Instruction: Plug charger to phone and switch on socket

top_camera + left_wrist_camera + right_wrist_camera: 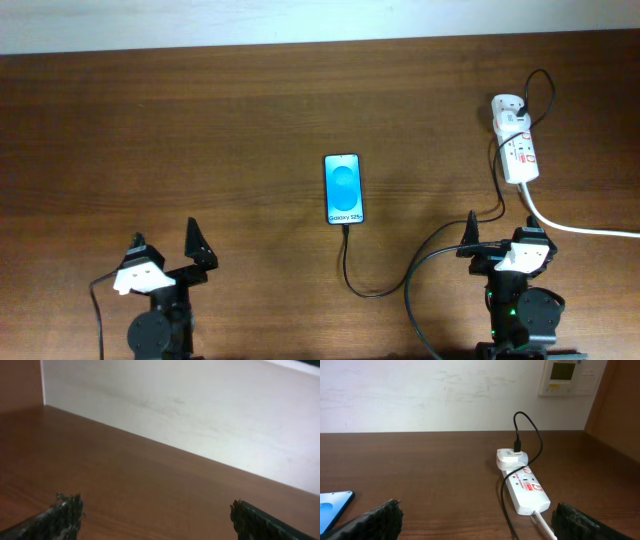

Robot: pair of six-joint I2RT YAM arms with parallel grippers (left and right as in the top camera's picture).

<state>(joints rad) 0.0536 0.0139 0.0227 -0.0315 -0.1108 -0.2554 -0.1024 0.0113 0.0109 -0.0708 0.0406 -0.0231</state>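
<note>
The phone (343, 189) lies flat mid-table with its blue screen lit; its corner also shows in the right wrist view (332, 506). The charger cable (352, 280) runs from the phone's bottom edge, loops forward and right, then goes up to the white adapter (507, 105) on the socket (518, 150). In the right wrist view the socket (527, 491) lies ahead, with the cable (536, 435) plugged into the adapter (511, 458). My left gripper (165, 248) is open and empty at front left, over bare table (155, 520). My right gripper (500, 242) is open and empty (477, 522), in front of the socket.
The socket's thick white cord (580, 228) runs off to the right edge and passes close to my right gripper's right finger (543, 527). A pale wall borders the table's far edge (300, 20). A wall panel (567, 377) hangs behind the socket.
</note>
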